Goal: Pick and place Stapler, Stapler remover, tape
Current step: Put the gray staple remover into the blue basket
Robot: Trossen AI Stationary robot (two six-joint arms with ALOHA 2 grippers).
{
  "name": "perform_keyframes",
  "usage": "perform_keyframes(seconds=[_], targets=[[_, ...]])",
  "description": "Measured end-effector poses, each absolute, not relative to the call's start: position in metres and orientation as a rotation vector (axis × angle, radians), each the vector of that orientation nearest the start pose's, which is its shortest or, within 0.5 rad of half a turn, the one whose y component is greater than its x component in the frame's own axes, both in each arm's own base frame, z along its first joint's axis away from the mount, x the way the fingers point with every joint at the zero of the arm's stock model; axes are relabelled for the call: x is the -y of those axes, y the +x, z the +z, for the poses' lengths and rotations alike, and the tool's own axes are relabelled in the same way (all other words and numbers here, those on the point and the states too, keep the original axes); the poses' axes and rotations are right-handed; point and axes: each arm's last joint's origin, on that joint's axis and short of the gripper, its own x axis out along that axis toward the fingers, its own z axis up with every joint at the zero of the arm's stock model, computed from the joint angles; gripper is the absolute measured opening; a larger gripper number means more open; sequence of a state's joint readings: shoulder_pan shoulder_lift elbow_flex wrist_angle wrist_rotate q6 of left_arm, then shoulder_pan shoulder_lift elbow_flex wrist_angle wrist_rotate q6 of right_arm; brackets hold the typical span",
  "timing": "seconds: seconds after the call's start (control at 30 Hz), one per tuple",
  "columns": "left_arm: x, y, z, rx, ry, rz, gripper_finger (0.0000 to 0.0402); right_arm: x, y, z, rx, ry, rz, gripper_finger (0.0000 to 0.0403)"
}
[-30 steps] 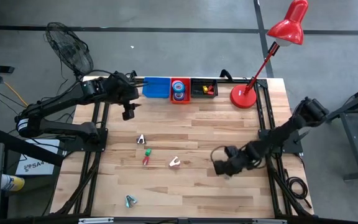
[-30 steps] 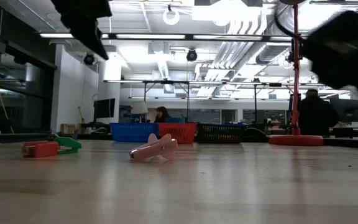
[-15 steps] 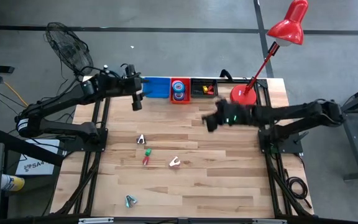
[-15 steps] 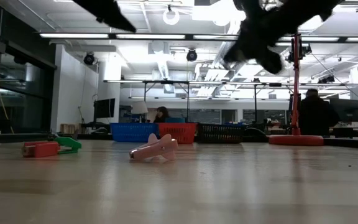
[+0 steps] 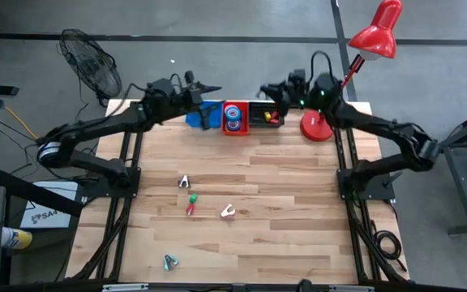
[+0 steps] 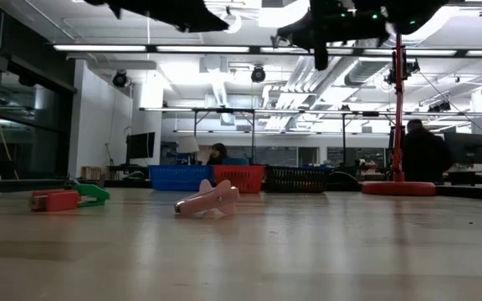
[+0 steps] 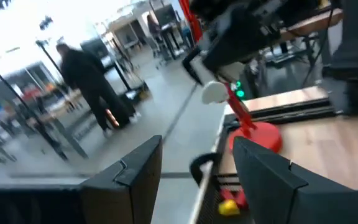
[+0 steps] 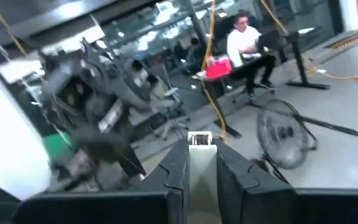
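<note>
Claws hung raised at the counter's far edge: the left claw, jaws parted with nothing between them, above the blue plastic bin, and the right claw, fingers pinched on a small whitish piece I couldn't identify, above the black bin. Blue tape rolls sat in the red bin. Small staple removers lay mid-counter.

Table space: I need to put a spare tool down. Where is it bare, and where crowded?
Bare: the right half of the table, below the red lamp's base. Crowded: the back edge, with the blue bin, red bin and black bin, and both grippers above them. Small tools are scattered left of centre.
</note>
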State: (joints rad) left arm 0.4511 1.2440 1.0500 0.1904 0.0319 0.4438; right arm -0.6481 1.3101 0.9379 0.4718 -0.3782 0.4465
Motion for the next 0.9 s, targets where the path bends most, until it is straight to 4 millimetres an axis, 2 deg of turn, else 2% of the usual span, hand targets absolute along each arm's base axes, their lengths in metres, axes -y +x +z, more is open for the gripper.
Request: perform_keyframes(seconds=[0.23, 0.47, 0.9], targets=[[-0.139, 0.287, 0.355, 0.005, 0.728, 0.487, 0.0193, 0.198, 0.274, 0.360, 0.190, 0.419, -0.152, 0.0037], [-0.145, 0.290, 0.354, -0.010, 0.792, 0.642, 0.0193, 0.211, 0.296, 0.383, 0.260, 0.409, -0.152, 0.0037], [-0.145, 0.288, 0.363, 0.018, 0.832, 0.712, 0.0193, 0.223, 0.321, 0.380, 0.282, 0.409, -0.160, 0.0037]])
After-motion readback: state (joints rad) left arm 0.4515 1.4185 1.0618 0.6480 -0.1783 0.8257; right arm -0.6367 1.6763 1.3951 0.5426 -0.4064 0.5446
